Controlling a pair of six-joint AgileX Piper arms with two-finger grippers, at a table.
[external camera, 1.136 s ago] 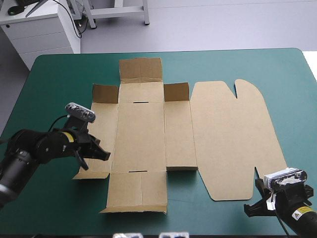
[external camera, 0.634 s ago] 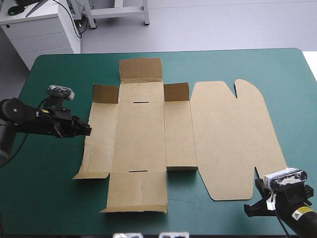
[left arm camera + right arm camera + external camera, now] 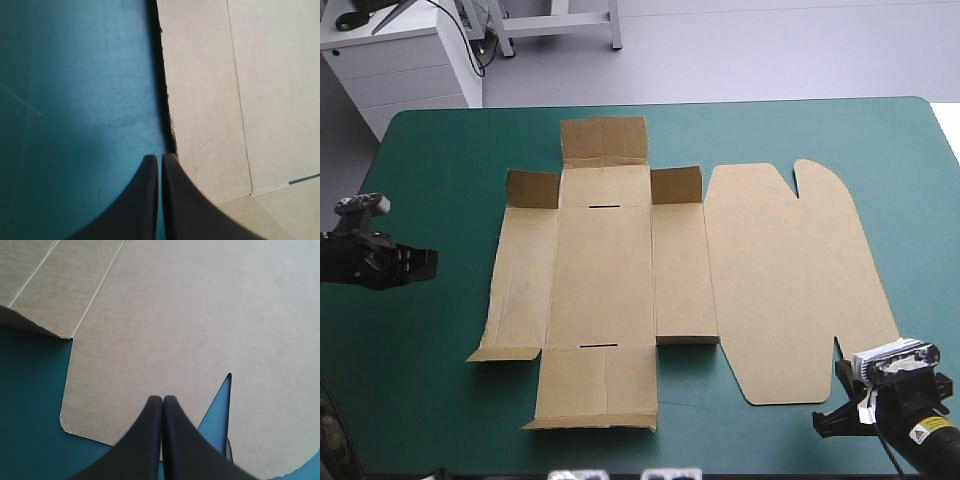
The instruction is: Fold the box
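The black fingers of the left gripper (image 3: 160, 158) meet in one pointed arch, their tips just beside the ragged edge of the brown box (image 3: 240, 90), whose flat, creased panels spread from twelve to four o'clock of them, the teal-green cover (image 3: 75, 100) filling eight to twelve o'clock.

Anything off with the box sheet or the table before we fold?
Nothing is damaged or spilled. The flat brown cardboard box sheet lies spread on the teal-green table cover. Only the flaps at its far and near ends stand partly raised along their creases, and its left edge looks slightly ragged up close.
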